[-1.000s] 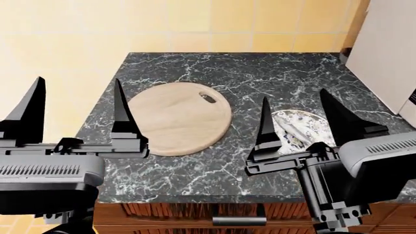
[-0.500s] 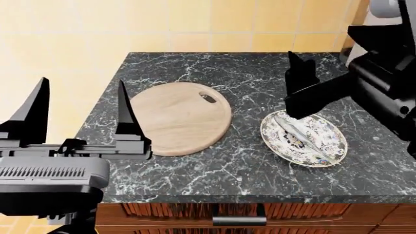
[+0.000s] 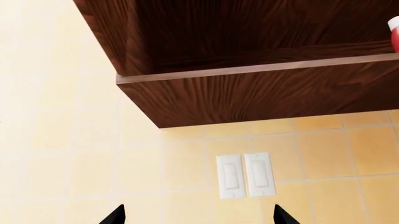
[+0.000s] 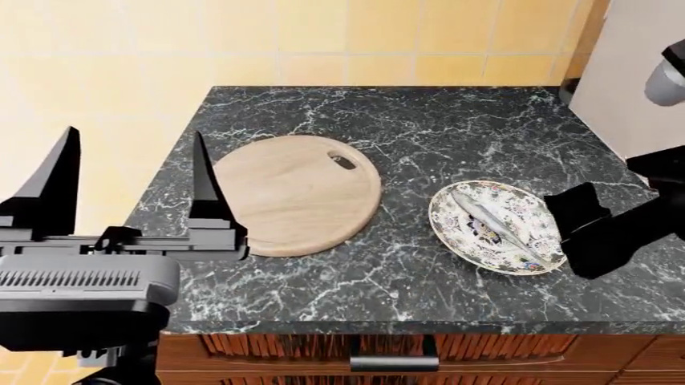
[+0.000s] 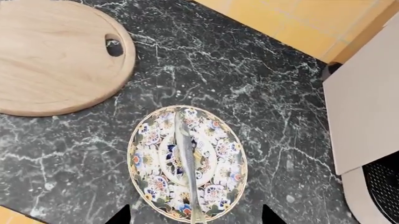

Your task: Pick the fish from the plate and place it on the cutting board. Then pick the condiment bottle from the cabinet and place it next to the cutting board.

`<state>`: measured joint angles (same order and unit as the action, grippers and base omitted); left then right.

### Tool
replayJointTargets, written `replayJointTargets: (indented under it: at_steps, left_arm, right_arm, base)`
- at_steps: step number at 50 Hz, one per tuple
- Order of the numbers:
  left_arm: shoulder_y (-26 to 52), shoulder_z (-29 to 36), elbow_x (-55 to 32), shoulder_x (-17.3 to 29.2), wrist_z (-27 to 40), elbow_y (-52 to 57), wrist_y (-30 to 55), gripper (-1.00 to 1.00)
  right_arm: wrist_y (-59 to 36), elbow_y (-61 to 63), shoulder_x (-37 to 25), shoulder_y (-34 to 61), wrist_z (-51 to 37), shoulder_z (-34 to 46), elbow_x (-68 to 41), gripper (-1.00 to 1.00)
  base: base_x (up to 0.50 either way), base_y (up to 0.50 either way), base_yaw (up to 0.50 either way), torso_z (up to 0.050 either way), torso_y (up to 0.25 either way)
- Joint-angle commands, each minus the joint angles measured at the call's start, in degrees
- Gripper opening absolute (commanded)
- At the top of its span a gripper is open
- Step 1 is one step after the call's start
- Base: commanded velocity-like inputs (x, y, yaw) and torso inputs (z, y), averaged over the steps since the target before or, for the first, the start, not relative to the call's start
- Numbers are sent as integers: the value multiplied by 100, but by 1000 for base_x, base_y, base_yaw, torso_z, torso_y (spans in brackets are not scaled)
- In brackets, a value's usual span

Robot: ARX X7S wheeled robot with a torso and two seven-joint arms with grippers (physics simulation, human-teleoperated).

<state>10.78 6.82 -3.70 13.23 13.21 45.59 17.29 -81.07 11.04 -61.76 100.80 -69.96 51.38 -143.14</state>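
The fish (image 4: 496, 224) lies lengthwise on the patterned plate (image 4: 541, 210) at the counter's right. The round cutting board (image 4: 294, 192) lies bare to the plate's left. My right arm (image 4: 599, 233) is by the plate's right front rim. In the right wrist view my right gripper (image 5: 194, 217) is open and empty above the plate (image 5: 218, 154), its tips either side of the fish (image 5: 186, 158) at its near end. My left gripper (image 4: 128, 188) is open and empty, left of the board. The left wrist view shows the cabinet (image 3: 249, 88) and a red-and-white sliver of the condiment bottle (image 3: 395, 39).
A white appliance (image 4: 642, 88) stands at the counter's back right, also in the right wrist view (image 5: 361, 112). The black marble counter (image 4: 354, 273) ends at a front edge above a drawer handle (image 4: 393, 362). Wall switches (image 3: 246, 175) sit under the cabinet.
My right arm swung from in front of the plate, up over its back, and now down to its right front side. The fish shows fully, the plate all but its right rim. The left arm has not moved.
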Motion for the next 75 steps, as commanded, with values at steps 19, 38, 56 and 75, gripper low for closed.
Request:
replayJointTargets:
  at_steps: [19, 38, 56, 75]
  left_arm:
    - [0, 58, -69, 93, 93, 8, -11, 100]
    - [284, 31, -197, 125, 144, -432, -100, 100]
    - [362, 93, -190, 153, 199, -646, -163, 100]
    - [364, 145, -209, 198, 247, -694, -202, 100]
  right_arm:
    - [137, -417, 275, -1473, 1463, -567, 2062, 100]
    - [80, -1279, 1017, -1738, 3552, -532, 4581, 100]
    - [560, -1696, 1441, -1872, 4737, -124, 5770, 100]
    - [971, -1840, 1522, -2171, 5089, 47, 6126, 100]
  base:
    - [0, 0, 0, 0, 0]
    - [0, 0, 0, 0, 0]
    - [0, 0, 0, 0, 0]
    - [0, 0, 0, 0, 0]
